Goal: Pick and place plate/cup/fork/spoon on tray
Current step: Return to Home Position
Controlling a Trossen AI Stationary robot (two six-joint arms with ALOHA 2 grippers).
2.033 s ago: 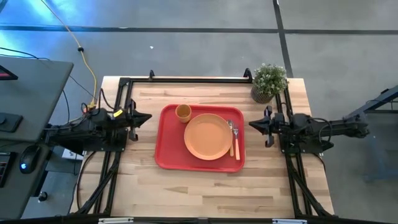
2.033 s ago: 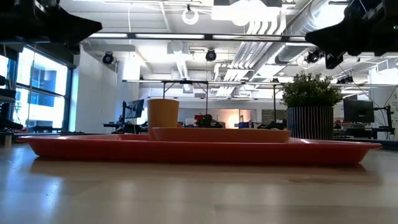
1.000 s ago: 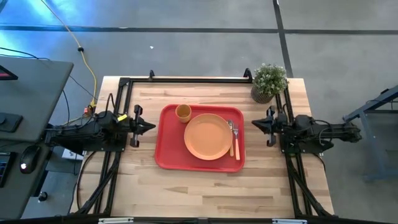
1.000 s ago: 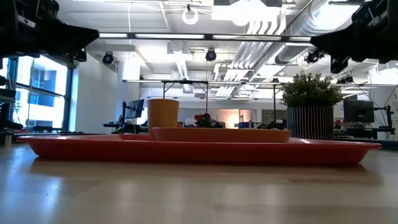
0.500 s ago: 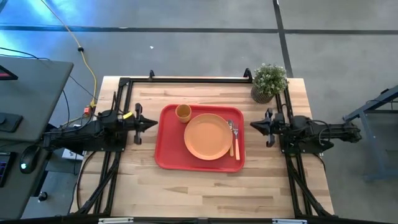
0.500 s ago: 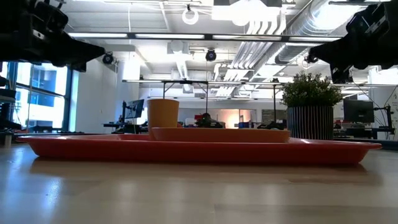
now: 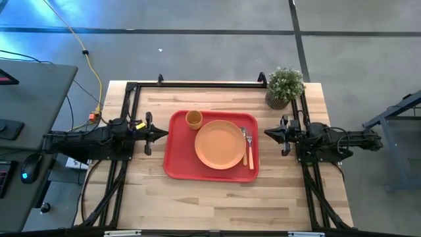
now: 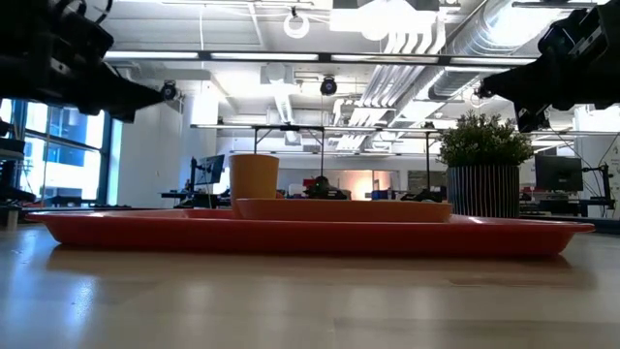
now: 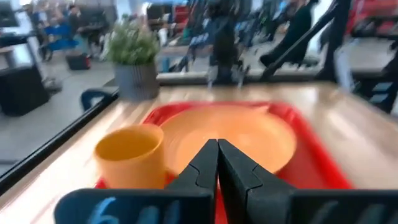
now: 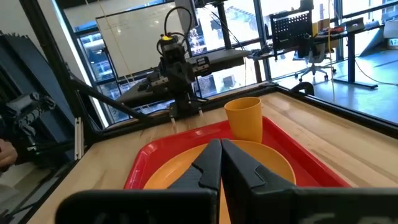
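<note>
The red tray lies in the middle of the table. On it rest the orange plate, the orange-yellow cup upright at the tray's far left corner, and the fork and spoon side by side along the tray's right edge. My left gripper is shut and empty, above the table just left of the tray; in the left wrist view it points at the cup and plate. My right gripper is shut and empty, just right of the tray, also in its wrist view.
A potted plant stands at the table's far right corner. Black frame rails run along the far, left and right sides. Bare wood lies in front of the tray. A desk with a mouse stands left of the table.
My left gripper has moved toward the table's right edge, closing in on the tray's left rim, and has stayed shut. The tray and the things on it have not moved.
</note>
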